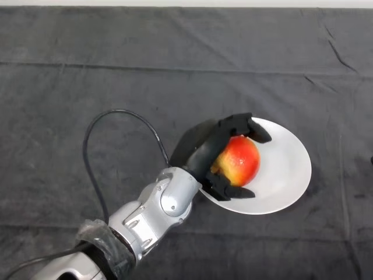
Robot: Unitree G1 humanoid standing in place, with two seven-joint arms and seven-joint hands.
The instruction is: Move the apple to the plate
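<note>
A red and yellow apple [240, 159] is over the left part of a white plate [288, 169] at the right of the middle. My black left hand [204, 149] reaches in from the lower left. Its fingers [247, 127] curl over the apple's far side and its thumb [230, 189] lies under the near side, so the hand is shut on the apple. I cannot tell whether the apple rests on the plate or hangs just above it.
The table is covered by a dark cloth [116, 87] with creases. The silver-grey forearm [151, 213] lies across the lower left. A white strip runs along the far edge.
</note>
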